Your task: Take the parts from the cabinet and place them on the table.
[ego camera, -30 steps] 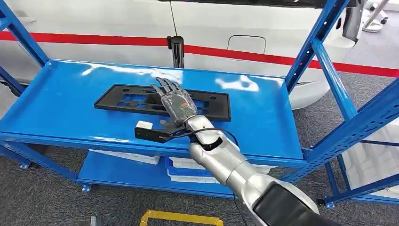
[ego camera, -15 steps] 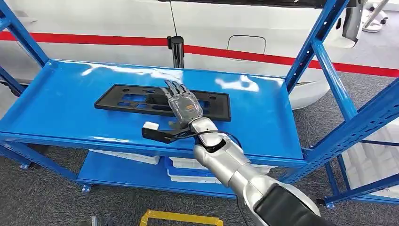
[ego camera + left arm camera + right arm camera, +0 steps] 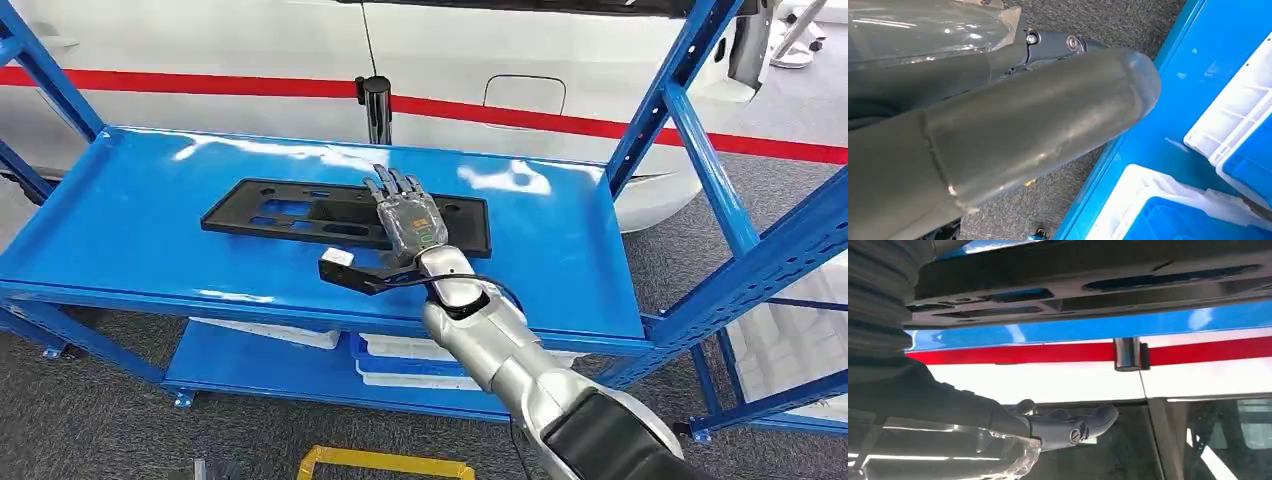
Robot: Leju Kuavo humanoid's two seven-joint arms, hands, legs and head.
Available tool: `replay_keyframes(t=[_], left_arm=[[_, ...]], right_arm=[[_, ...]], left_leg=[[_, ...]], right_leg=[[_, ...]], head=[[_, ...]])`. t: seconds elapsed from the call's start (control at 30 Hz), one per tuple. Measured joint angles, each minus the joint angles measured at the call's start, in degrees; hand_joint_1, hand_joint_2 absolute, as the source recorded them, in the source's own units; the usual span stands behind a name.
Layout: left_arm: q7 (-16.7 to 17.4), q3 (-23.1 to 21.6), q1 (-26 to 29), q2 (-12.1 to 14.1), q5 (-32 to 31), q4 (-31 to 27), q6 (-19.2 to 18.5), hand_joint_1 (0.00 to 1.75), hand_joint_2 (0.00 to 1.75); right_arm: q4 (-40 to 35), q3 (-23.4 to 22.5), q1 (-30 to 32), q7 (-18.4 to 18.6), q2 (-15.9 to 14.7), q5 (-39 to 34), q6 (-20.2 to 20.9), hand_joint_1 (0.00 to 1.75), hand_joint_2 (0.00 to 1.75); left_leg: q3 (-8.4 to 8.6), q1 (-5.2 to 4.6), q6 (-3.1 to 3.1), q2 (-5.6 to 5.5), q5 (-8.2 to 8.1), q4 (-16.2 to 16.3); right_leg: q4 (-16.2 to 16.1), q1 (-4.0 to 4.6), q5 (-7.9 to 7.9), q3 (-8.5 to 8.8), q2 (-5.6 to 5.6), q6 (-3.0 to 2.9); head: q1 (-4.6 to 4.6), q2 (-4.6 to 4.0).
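Head view: right arm (image 3: 500,350) comes up from the near edge over the blue cabinet shelf (image 3: 120,220), and the right hand (image 3: 408,222) lies flat, palm down, over the black part (image 3: 300,215), fingers stretched and apart, clamped on nothing. Hand sits over the part's right half, probably lined up to press or slide it before a grasp, since the part is thin and flat on the shelf with no raised edge to hook. Whether the palm touches it, cannot tell. Wrist camera bracket (image 3: 350,272) sticks out to the side of the wrist, just above the shelf near the front lip.

Part lies long-side across the shelf middle, well apart from the front lip and from both side uprights. Open shelf on both sides of it and behind it, so dragging it toward the front edge looks possible. Blue upright (image 3: 690,140) on the right slants close to the arm's outer side, a risk if the elbow swings out on the lift.

Lower shelf holds white bins (image 3: 400,350). Left wrist view has the left hand's thumb (image 3: 1038,125) close up, fingers hidden, so its state is unclear. Beyond the shelf, a white car (image 3: 500,50) behind a red barrier belt.
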Motion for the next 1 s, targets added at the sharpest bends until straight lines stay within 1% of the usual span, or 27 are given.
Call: replay_keyframes(t=[0.2, 0.27, 0.3, 0.33, 0.43, 0.47, 0.5, 0.53, 0.57, 0.77, 0.83, 0.87, 1.0], left_arm=[[-0.28, 0.22, 0.06, 0.02, 0.0, 0.0, -0.09, 0.0, 0.0], [-0.37, 0.24, 0.08, 0.02, -0.04, 0.0, -0.15, 0.0, 0.0], [-0.46, 0.28, 0.1, 0.02, -0.13, 0.0, -0.33, 0.0, 0.0], [-0.48, 0.28, 0.12, 0.0, -0.41, 0.0, -0.5, 0.0, 0.0], [-0.48, 0.28, 0.13, -0.05, -0.9, 0.0, -0.61, 0.0, 0.0], [-0.48, 0.28, 0.13, -0.05, -1.11, 0.0, -0.65, 0.0, 0.0], [-0.48, 0.28, 0.13, -0.05, -1.11, 0.0, -0.68, 0.0, 0.0], [-0.48, 0.28, 0.13, -0.05, -1.14, 0.0, -0.68, 0.0, 0.0], [-0.48, 0.28, 0.12, -0.07, -1.16, 0.0, -0.72, 0.0, 0.0], [-0.26, 0.15, 0.11, -0.18, -1.6, 0.0, -1.27, 0.0, 0.0], [-0.24, 0.13, 0.12, -0.22, -1.64, 0.0, -1.29, 0.0, 0.0], [-0.24, 0.13, 0.11, -0.24, -1.66, 0.0, -1.29, 0.0, 0.0], [-0.35, 0.09, 0.11, -0.29, -2.08, 0.0, -1.07, 0.0, 0.0]], right_arm=[[1.51, -1.75, -0.04, 0.68, -0.57, 0.92, -0.09, 0.0, 1.75], [1.79, -2.15, 0.0, 0.83, -0.63, 1.34, -0.02, 0.24, 1.75], [1.79, -2.45, 0.07, 1.01, -0.68, 1.79, 0.07, 0.61, 1.75], [1.79, -2.73, 0.16, 1.09, -0.79, 2.21, 0.15, 1.03, 1.75], [1.73, -3.33, 0.87, 1.36, -1.09, 3.15, 0.53, 1.03, 1.75], [1.62, -3.52, 1.2, 1.46, -1.27, 3.3, 0.52, 1.33, 1.75], [1.51, -3.72, 1.52, 1.57, -1.38, 3.5, 0.52, 1.41, 1.75], [1.4, -3.89, 1.72, 1.62, -1.49, 3.56, 0.55, 1.62, 1.75], [1.34, -4.02, 1.89, 1.62, -1.6, 3.72, 0.55, 1.68, 1.75], [-0.17, -4.68, 3.24, 1.73, -2.14, 4.68, 0.68, 1.68, 1.75], [-0.55, -4.86, 3.52, 1.73, -2.27, 4.72, 0.68, 1.75, 1.75], [-0.7, -4.94, 3.64, 1.73, -2.34, 4.81, 0.7, 1.73, 1.75], [-2.1, -5.36, 4.5, 1.16, -2.56, 5.71, 0.74, 1.75, 1.75]], left_leg=[[0.0, -0.01, 0.0, 0.0, 0.0, 0.0], [0.0, -0.01, 0.0, 0.0, 0.0, 0.01], [0.0, -0.01, 0.0, 0.0, 0.0, 0.0], [0.0, -0.01, 0.0, 0.0, 0.0, 0.01], [0.0, 0.0, 0.0, 0.0, 0.0, 0.01], [0.0, 0.0, 0.0, 0.0, 0.0, 0.0], [0.0, 0.0, 0.0, 0.0, 0.0, 0.0], [0.0, 0.0, 0.0, 0.01, 0.0, 0.0], [0.0, 0.0, 0.0, 0.01, 0.0, 0.01], [0.0, 0.0, 0.0, 0.0, 0.0, 0.01], [0.0, 0.0, 0.0, 0.0, 0.0, 0.01], [0.0, 0.0, 0.0, 0.0, 0.0, 0.01], [0.0, -0.01, 0.0, 0.0, 0.0, 0.01]], right_leg=[[0.0, 0.0, 0.0, 0.01, 0.0, 0.0], [0.0, 0.0, 0.0, 0.0, 0.0, 0.0], [0.0, 0.0, 0.0, 0.0, 0.0, 0.0], [0.0, 0.0, 0.0, 0.0, 0.0, 0.0], [0.0, 0.0, 0.0, 0.0, 0.0, 0.0], [0.0, 0.0, 0.0, 0.0, 0.0, 0.0], [0.0, 0.0, 0.0, 0.0, 0.0, 0.0], [0.0, 0.0, 0.0, 0.0, 0.0, 0.0], [0.0, 0.0, 0.0, 0.0, 0.0, 0.0], [0.0, 0.0, 0.0, 0.0, 0.0, 0.0], [0.0, 0.0, 0.0, 0.0, 0.0, 0.0], [0.0, 0.0, 0.0, 0.0, 0.0, 0.0], [0.0, 0.0, 0.0, 0.0, 0.0, 0.0]], head=[[0.0, 0.0], [0.0, 0.0], [0.0, 0.0], [0.0, 0.0], [0.0, 0.0], [0.0, 0.0], [0.0, 0.0], [0.0, 0.0], [0.0, 0.0], [0.0, 0.0], [0.0, 0.0], [0.0, 0.0], [0.0, 0.0]])
